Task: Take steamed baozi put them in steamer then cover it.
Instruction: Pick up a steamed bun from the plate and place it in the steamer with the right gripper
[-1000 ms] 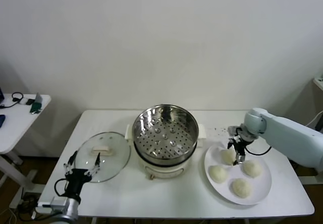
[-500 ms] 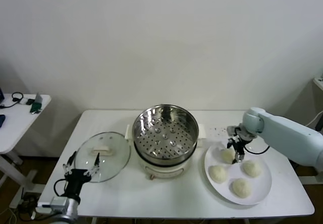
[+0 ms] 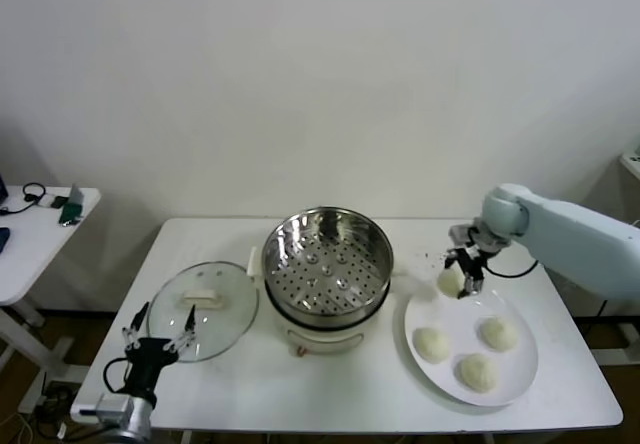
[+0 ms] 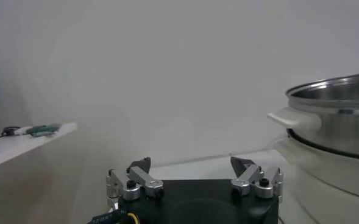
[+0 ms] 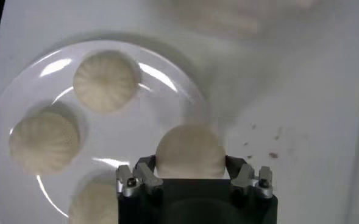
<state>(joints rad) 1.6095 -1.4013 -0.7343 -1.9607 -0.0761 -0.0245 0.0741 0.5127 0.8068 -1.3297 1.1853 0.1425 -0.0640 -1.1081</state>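
My right gripper (image 3: 461, 276) is shut on a cream-white baozi (image 3: 449, 281) and holds it above the far left edge of the white plate (image 3: 520, 379); it shows between the fingers in the right wrist view (image 5: 189, 151). Three more baozi (image 3: 432, 343) lie on the plate, also in the right wrist view (image 5: 106, 81). The steel steamer (image 3: 327, 264) stands open and empty at the table's middle. The glass cover (image 3: 204, 310) lies flat to its left. My left gripper (image 3: 158, 342) is open and idle at the table's front left, near the cover's front edge.
The steamer's side (image 4: 334, 131) fills one edge of the left wrist view. A small side table (image 3: 35, 229) with cables stands far left. Dark specks (image 3: 432, 258) lie on the table behind the plate.
My right gripper has lifted one baozi off the plate and moved it up and slightly toward the steamer. Three baozi stay on the plate. The left arm has barely moved.
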